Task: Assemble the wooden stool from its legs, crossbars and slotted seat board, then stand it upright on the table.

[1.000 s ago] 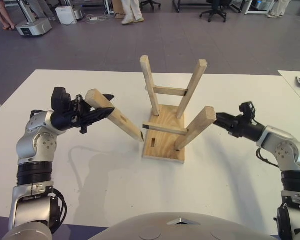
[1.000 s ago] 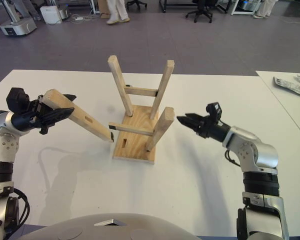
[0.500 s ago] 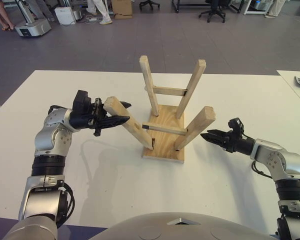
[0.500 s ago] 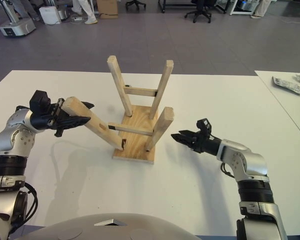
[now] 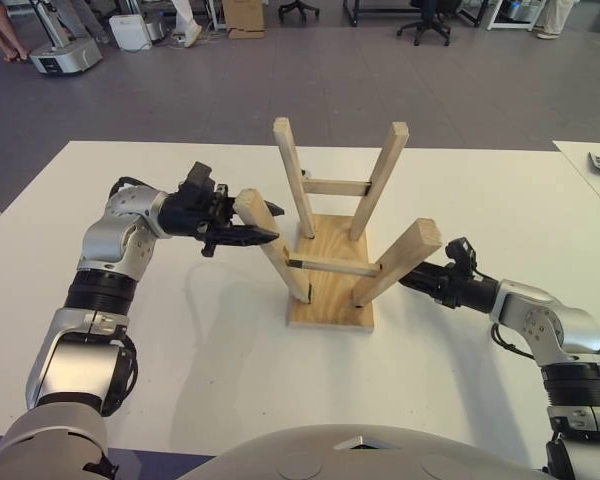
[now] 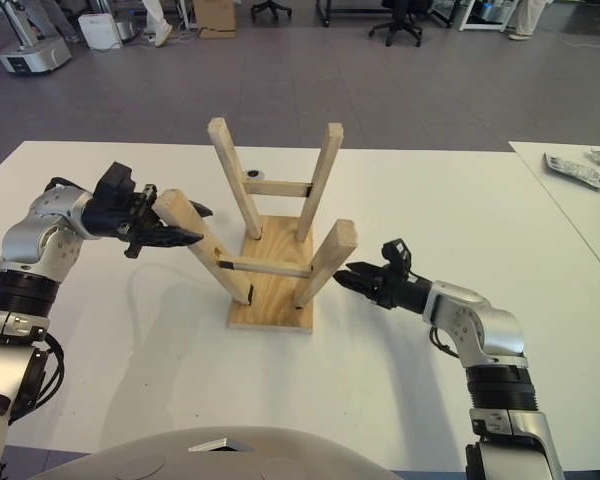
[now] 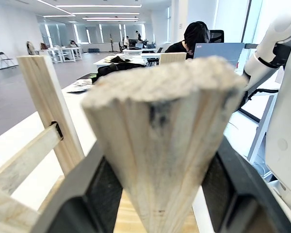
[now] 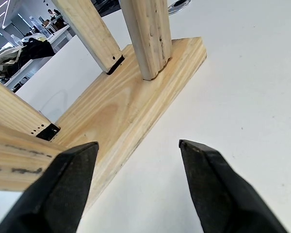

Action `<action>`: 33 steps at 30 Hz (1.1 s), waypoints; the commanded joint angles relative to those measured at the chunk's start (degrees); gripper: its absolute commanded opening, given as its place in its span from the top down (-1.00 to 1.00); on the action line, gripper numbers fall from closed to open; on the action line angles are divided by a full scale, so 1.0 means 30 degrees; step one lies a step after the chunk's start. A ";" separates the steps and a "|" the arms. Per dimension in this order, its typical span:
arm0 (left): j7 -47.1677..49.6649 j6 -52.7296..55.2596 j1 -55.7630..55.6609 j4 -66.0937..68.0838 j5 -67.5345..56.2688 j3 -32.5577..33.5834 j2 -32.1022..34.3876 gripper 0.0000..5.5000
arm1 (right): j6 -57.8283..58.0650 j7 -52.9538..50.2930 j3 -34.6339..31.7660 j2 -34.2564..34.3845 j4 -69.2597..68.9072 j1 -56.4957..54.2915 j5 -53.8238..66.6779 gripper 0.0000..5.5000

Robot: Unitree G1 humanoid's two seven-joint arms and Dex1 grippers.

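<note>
The stool lies upside down, its slotted seat board (image 5: 330,300) flat on the white table (image 5: 180,360). Two far legs (image 5: 289,175) (image 5: 380,180) stand up, joined by a crossbar (image 5: 336,187). My left gripper (image 5: 265,222) is shut on the upper end of the near left leg (image 5: 280,260), which slants down to the board's near left corner. A second crossbar (image 5: 335,266) runs from it to the tilted near right leg (image 5: 400,262). My right gripper (image 6: 345,277) is open just beside that leg, low over the table. Its fingers (image 8: 72,179) hold nothing.
A second white table (image 6: 580,200) stands to the right with a small flat object (image 6: 577,170) on it. Bare tabletop lies in front of the stool and on both sides. The floor beyond the far edge holds chairs and equipment.
My left arm has swung the held leg to the right, so its lower end now meets the seat board and the near crossbar. My right gripper came down close to the near right leg.
</note>
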 commanded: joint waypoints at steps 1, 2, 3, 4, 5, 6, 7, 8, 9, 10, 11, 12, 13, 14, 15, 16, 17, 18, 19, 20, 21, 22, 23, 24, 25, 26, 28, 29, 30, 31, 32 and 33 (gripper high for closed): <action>-0.0195 -0.0144 -0.0303 0.0143 -0.0035 -0.1040 0.0477 0.26 | 0.0172 -0.0044 0.0305 0.0067 -0.0431 0.0109 0.0012 -0.13; -0.0196 -0.0307 -0.0165 0.0082 0.0039 -0.0964 0.0341 0.26 | 0.0180 -0.0088 0.0332 0.0096 -0.0495 0.0139 0.0024 -0.13; -0.0188 -0.0655 0.0122 -0.0054 0.0304 -0.0835 0.0186 0.26 | 0.0194 -0.0155 0.0317 0.0121 -0.0602 0.0221 0.0063 -0.13; -0.0187 -0.0905 0.0446 -0.0180 0.0657 -0.0779 0.0100 0.26 | 0.0217 -0.0242 0.0273 0.0152 -0.0732 0.0340 0.0111 -0.13; -0.0095 -0.1047 0.0816 -0.0365 0.1164 -0.0718 0.0084 0.26 | 0.0232 -0.0303 0.0269 0.0194 -0.0762 0.0370 0.0125 -0.13; 0.0199 -0.0795 0.1172 -0.0739 0.1436 -0.0700 0.0108 0.26 | 0.0255 -0.0375 0.0254 0.0243 -0.0807 0.0413 0.0136 -0.13; 0.0679 -0.0314 0.1477 -0.1242 0.1586 -0.0689 0.0132 0.26 | 0.0299 -0.0463 0.0229 0.0299 -0.0880 0.0458 0.0155 -0.13; 0.1323 0.0297 0.1866 -0.2014 0.1694 -0.0730 0.0202 0.26 | 0.0356 -0.0546 0.0232 0.0363 -0.0972 0.0511 0.0188 -0.13; 0.1971 0.0988 0.2261 -0.2840 0.1703 -0.0771 0.0285 0.26 | 0.0404 -0.0644 0.0244 0.0431 -0.1109 0.0600 0.0232 -0.13; 0.2622 0.1713 0.2601 -0.3546 0.1683 -0.0778 0.0346 0.26 | 0.0437 -0.0701 0.0260 0.0488 -0.1186 0.0649 0.0254 -0.13; 0.3093 0.2465 0.2896 -0.4084 0.1594 -0.0825 0.0413 0.26 | 0.0439 -0.0782 0.0289 0.0601 -0.1267 0.0744 0.0260 -0.13; 0.3599 0.3248 0.3081 -0.4403 0.1528 -0.0862 0.0447 0.26 | 0.0443 -0.0834 0.0303 0.0689 -0.1317 0.0809 0.0249 -0.13; 0.3883 0.3637 0.3212 -0.4557 0.1648 -0.0937 0.0492 0.26 | 0.0442 -0.0881 0.0334 0.0769 -0.1368 0.0867 0.0239 -0.13; 0.4180 0.4032 0.3285 -0.4703 0.1827 -0.1032 0.0564 0.26 | 0.0451 -0.0924 0.0354 0.0822 -0.1413 0.0906 0.0238 -0.13; 0.4483 0.4219 0.3382 -0.4991 0.2072 -0.1121 0.0653 0.26 | 0.0509 -0.0971 0.0451 0.0915 -0.1562 0.0985 0.0234 -0.13; 0.4731 0.4269 0.3488 -0.5289 0.2262 -0.1166 0.0717 0.26 | 0.0531 -0.0976 0.0639 0.0983 -0.1713 0.1123 0.0179 -0.13; 0.4942 0.4220 0.3614 -0.5593 0.2498 -0.1237 0.0804 0.26 | 0.0522 -0.0989 0.0823 0.1046 -0.1856 0.1285 0.0102 -0.13; 0.5232 0.3998 0.3887 -0.6013 0.2828 -0.1321 0.0917 0.26 | 0.0504 -0.1001 0.1103 0.1100 -0.2038 0.1511 -0.0023 -0.13; 0.5529 0.3832 0.4191 -0.6451 0.3046 -0.1346 0.1001 0.26 | 0.0439 -0.1031 0.1429 0.1102 -0.2195 0.1744 -0.0216 -0.13; 0.5768 0.3590 0.4481 -0.6846 0.3319 -0.1374 0.1076 0.26 | 0.0319 -0.1087 0.1711 0.1080 -0.2379 0.2026 -0.0403 -0.13; 0.6097 0.3220 0.4910 -0.7397 0.3656 -0.1389 0.1206 0.26 | 0.0204 -0.1201 0.1879 0.1135 -0.2397 0.2237 -0.0542 -0.13; 0.6337 0.2933 0.5312 -0.7915 0.3867 -0.1410 0.1356 0.26 | 0.0109 -0.1290 0.1943 0.1195 -0.2393 0.2396 -0.0636 -0.13; 0.6833 0.2788 0.5781 -0.8538 0.4155 -0.1486 0.1532 0.26 | 0.0055 -0.1384 0.1943 0.1267 -0.2373 0.2510 -0.0700 -0.13; 0.7326 0.2779 0.6297 -0.9232 0.4318 -0.1605 0.1691 0.26 | 0.0038 -0.1479 0.1913 0.1340 -0.2365 0.2588 -0.0732 -0.13; 0.7791 0.2927 0.6668 -0.9750 0.4341 -0.1717 0.1790 0.26 | 0.0035 -0.1586 0.1882 0.1399 -0.2408 0.2673 -0.0729 -0.13; 0.8341 0.3260 0.6975 -1.0224 0.4255 -0.1864 0.1810 0.26 | 0.0064 -0.1674 0.1875 0.1481 -0.2361 0.2693 -0.0701 -0.13; 0.9307 0.4126 0.7170 -1.0689 0.3854 -0.1984 0.1749 0.26 | 0.0100 -0.1808 0.1914 0.1630 -0.2319 0.2792 -0.0667 -0.13; 0.9732 0.4571 0.7154 -1.0768 0.3669 -0.1974 0.1696 0.26 | 0.0114 -0.1872 0.1949 0.1695 -0.2338 0.2876 -0.0657 -0.13; 1.0143 0.4931 0.7105 -1.0719 0.3504 -0.1925 0.1576 0.26 | 0.0092 -0.1902 0.2005 0.1727 -0.2336 0.2974 -0.0672 -0.13; 1.0601 0.5270 0.7074 -1.0634 0.3395 -0.1842 0.1458 0.26 | 0.0082 -0.1938 0.2069 0.1762 -0.2363 0.3051 -0.0690 -0.13; 1.0971 0.5499 0.7128 -1.0585 0.3317 -0.1756 0.1368 0.26 | 0.0089 -0.1972 0.2140 0.1789 -0.2431 0.3107 -0.0696 -0.13; 1.1491 0.5912 0.7254 -1.0573 0.3118 -0.1620 0.1235 0.26 | 0.0095 -0.2013 0.2213 0.1819 -0.2529 0.3158 -0.0692 -0.13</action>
